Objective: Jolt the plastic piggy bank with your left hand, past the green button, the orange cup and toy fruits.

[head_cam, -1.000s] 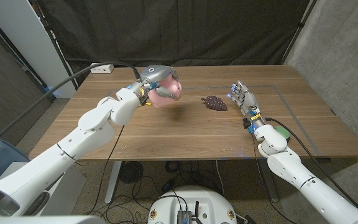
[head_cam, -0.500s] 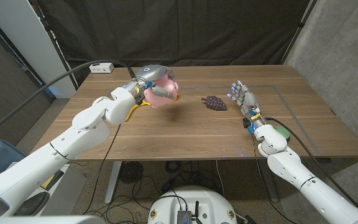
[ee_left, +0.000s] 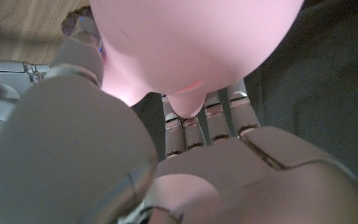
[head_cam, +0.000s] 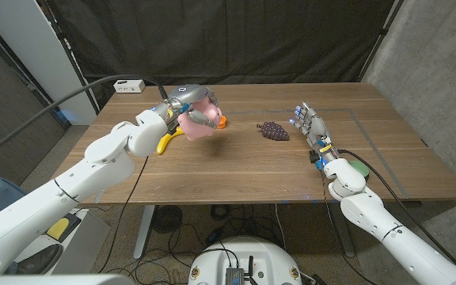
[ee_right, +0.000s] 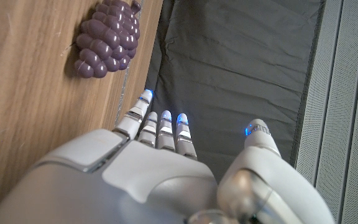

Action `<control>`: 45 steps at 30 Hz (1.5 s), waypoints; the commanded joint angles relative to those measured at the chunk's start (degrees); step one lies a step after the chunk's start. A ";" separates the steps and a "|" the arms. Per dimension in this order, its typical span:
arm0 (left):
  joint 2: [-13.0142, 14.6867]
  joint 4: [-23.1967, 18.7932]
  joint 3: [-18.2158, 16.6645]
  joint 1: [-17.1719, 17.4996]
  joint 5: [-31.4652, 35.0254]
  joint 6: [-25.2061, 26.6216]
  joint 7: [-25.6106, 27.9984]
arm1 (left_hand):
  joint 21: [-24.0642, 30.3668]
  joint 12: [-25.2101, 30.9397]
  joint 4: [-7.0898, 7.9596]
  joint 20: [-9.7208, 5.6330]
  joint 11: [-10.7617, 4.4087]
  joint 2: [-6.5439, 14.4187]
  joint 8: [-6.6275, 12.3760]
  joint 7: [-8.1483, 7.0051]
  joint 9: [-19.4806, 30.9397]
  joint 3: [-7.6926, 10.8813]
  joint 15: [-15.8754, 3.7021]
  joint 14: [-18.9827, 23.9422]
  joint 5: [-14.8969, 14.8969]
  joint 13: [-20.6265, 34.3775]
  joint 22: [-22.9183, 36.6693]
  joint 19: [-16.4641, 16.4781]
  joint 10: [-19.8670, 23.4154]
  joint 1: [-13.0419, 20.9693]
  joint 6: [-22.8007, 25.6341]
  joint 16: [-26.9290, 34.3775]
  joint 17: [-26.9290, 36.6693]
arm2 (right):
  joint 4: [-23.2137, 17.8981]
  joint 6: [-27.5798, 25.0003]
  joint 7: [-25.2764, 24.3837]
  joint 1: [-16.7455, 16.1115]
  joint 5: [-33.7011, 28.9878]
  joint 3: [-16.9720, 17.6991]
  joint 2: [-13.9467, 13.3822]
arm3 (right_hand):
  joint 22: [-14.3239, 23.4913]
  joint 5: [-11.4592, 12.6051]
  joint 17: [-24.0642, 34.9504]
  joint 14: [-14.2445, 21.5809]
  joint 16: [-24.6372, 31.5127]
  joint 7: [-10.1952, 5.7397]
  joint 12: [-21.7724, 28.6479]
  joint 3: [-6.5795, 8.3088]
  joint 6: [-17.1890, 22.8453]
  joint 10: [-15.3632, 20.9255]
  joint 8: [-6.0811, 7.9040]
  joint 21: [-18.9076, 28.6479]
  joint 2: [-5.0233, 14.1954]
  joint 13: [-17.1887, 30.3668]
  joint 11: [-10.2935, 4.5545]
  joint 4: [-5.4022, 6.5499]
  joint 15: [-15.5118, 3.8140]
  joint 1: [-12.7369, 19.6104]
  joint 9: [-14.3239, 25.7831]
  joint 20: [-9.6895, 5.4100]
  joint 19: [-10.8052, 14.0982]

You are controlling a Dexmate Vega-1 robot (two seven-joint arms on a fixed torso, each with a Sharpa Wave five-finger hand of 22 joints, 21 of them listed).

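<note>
Pink plastic piggy bank [head_cam: 199,121], smooth and rounded, gripped in the left hand [head_cam: 190,107] and lifted clear of the table [head_cam: 236,170]. Wrapped from above by the grey fingers [head_cam: 205,116], body bulging out below the palm; seen close up from the wrist as a glossy pink belly [ee_left: 191,43] against the fingers. Orange cup [head_cam: 222,122] just beside the hand, peeking out at the pig's far edge. Green button [head_cam: 359,169] well apart, close by the right hand [head_cam: 310,127].

- We see the table [head_cam: 236,170] evenly lit from above, with soft shadows and dark curtains behind.
- Our left wrist close-up of the piggy bank [ee_left: 191,43] is blurred and glowing.
</note>
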 commanded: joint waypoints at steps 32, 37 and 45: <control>-8.62 24.33 10.67 -10.94 -4.36 -17.15 9.18 | 0.97 -0.78 0.06 -8.17 -2.77 21.25 -0.63 0.04 0.26 0.82 -13.87 11.83 0.09 3.19 0.21 7.89 5.17 20.49 0.56 0.04 0.12 | -1.15 -1.37 -1.56 -0.48 -0.47 -0.02 -0.30 | 0.25 -0.07 0.11 0.17 -0.01 0.21 0.08 -0.45 0.34 0.60 -0.04 -0.16 0.58 0.14 -0.18 0.02 -0.13 0.66 0.20 0.01 0.67; -10.55 28.77 11.97 -12.49 -5.71 -19.57 10.17 | 1.03 -0.97 0.06 -8.13 -2.72 21.30 -0.69 0.10 0.25 0.92 -13.74 11.73 0.09 3.13 0.20 7.79 5.25 20.47 0.60 -0.08 0.09 | -1.05 -1.23 -1.56 -0.50 -0.69 0.04 -0.45 | 0.25 -0.08 0.12 0.16 -0.02 0.21 0.07 -0.48 0.35 0.59 -0.05 -0.18 0.59 0.14 -0.03 0.03 -0.19 0.66 0.20 0.01 0.68; -13.10 34.07 13.59 -14.82 -7.88 -22.12 10.67 | 1.14 -1.19 0.07 -8.11 -2.69 21.36 -0.72 0.18 0.34 0.98 -13.75 11.82 0.04 3.04 0.19 7.64 5.54 20.43 0.72 -0.05 0.19 | -1.01 -1.63 -1.66 -0.30 -0.45 -0.01 -0.28 | 0.25 -0.07 0.12 0.15 -0.04 0.23 0.08 -0.50 0.36 0.63 -0.06 -0.21 0.64 0.14 0.00 0.04 -0.13 0.70 0.20 -0.03 0.68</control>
